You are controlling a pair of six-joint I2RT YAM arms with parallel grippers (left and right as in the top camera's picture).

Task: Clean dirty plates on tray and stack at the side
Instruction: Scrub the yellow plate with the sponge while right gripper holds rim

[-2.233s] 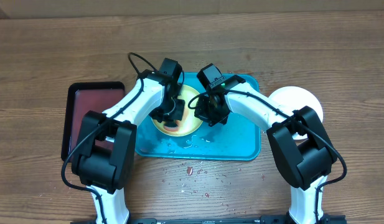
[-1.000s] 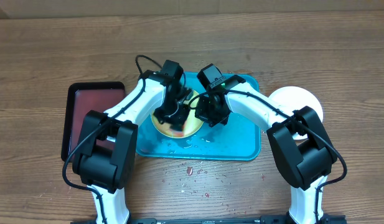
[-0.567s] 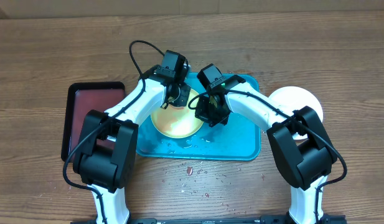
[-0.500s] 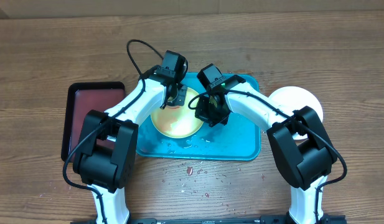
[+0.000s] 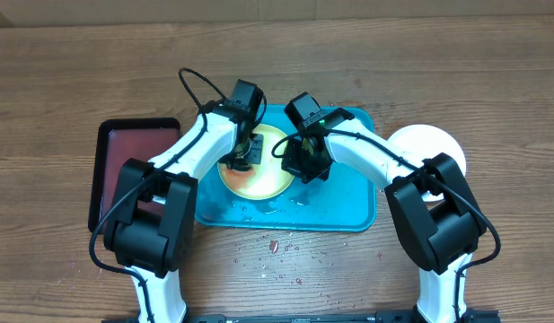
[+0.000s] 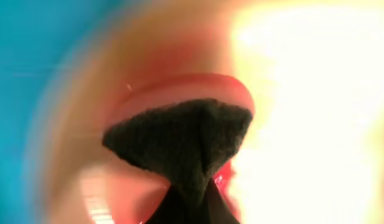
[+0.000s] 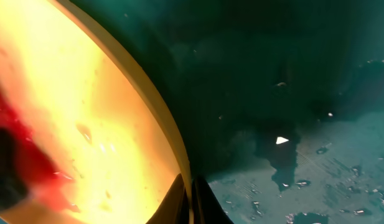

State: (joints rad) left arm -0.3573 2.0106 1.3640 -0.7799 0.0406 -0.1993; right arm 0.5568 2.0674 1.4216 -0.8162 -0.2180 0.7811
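Wiping sponge, clenched in left gripper, across red smear on plate, its right rim pinched fast by right gripper just beside, over tray.

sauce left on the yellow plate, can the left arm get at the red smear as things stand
Probably yes. The left gripper, shut on a dark sponge, is right on the red smear on the yellow plate. The right gripper pinches the plate's rim at the side, out of the way.
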